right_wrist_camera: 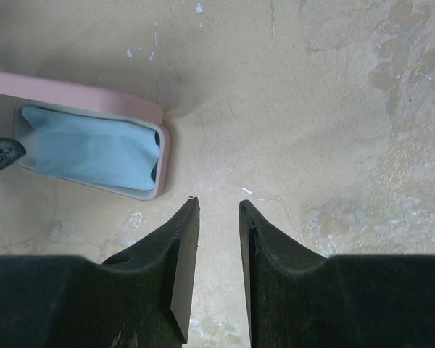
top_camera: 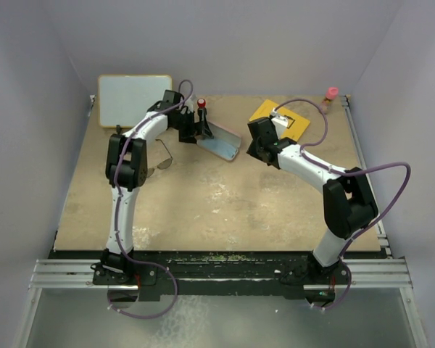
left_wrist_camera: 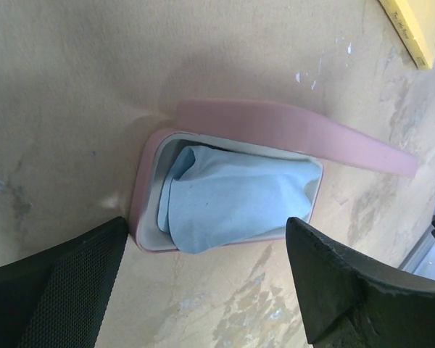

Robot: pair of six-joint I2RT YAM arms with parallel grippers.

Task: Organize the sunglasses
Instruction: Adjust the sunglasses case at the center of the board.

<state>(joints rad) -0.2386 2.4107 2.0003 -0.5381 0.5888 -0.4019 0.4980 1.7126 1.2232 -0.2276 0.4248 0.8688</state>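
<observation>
One pair of sunglasses (top_camera: 164,161) is lying toward the counter's left edge, just beside the left arm and partly hidden by it. Nearer the middle of the far edge, the pink case (left_wrist_camera: 275,125) is sitting open with the blue cloth (left_wrist_camera: 232,196) bunched inside. The left gripper (left_wrist_camera: 206,290) is hovering over it, fingers spread wide and empty. The right gripper (right_wrist_camera: 219,210) is showing a narrow gap near the case, gripping nothing.

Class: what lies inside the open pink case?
A crumpled light blue cloth fills the pink case; its floor beneath is covered. The sunglasses lie outside, on the table.
</observation>
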